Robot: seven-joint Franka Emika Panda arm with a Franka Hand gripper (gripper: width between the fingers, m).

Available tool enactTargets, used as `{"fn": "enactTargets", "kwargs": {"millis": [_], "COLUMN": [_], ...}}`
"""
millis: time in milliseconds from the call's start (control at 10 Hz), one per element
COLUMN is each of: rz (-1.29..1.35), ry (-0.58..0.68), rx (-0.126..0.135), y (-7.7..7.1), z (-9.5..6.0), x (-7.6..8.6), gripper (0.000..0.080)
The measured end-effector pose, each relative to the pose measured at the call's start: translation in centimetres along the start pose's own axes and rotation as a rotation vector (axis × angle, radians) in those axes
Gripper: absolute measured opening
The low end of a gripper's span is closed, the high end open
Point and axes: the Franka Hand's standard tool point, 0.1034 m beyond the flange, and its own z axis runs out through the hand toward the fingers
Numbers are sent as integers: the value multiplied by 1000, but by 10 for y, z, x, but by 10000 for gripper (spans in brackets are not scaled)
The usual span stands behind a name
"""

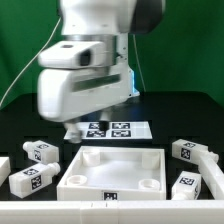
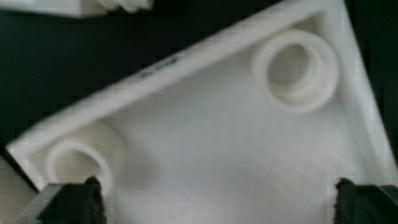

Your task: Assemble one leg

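Several white legs with tag markers lie on the black table: two at the exterior view's left (image 1: 40,151) (image 1: 30,180) and two at its right (image 1: 188,150) (image 1: 186,185). The large white square tray-like piece (image 1: 112,168) lies front centre. My gripper (image 1: 76,131) hangs above the tray's far left part, its fingers in view below the hand. In the wrist view my gripper (image 2: 217,205) is open and empty, with dark fingertips (image 2: 80,200) wide apart above the tray (image 2: 187,125) and its two round corner holes (image 2: 294,70) (image 2: 71,160).
The marker board (image 1: 112,129) lies flat behind the tray, beside the gripper. A white bar (image 1: 214,176) stands along the exterior view's right edge. Another white piece (image 1: 3,165) shows at the left edge. A green curtain closes the back.
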Motion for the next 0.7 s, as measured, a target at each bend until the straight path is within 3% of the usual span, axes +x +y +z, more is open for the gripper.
{"fn": "enactTargets", "kwargs": {"millis": [100, 500, 700], "rz": [75, 231, 178], "ry": [-11, -12, -35], "rx": [12, 20, 13], "y": [3, 2, 12], "z": [5, 7, 9], "x": [-17, -19, -53], "gripper": [649, 649, 649]}}
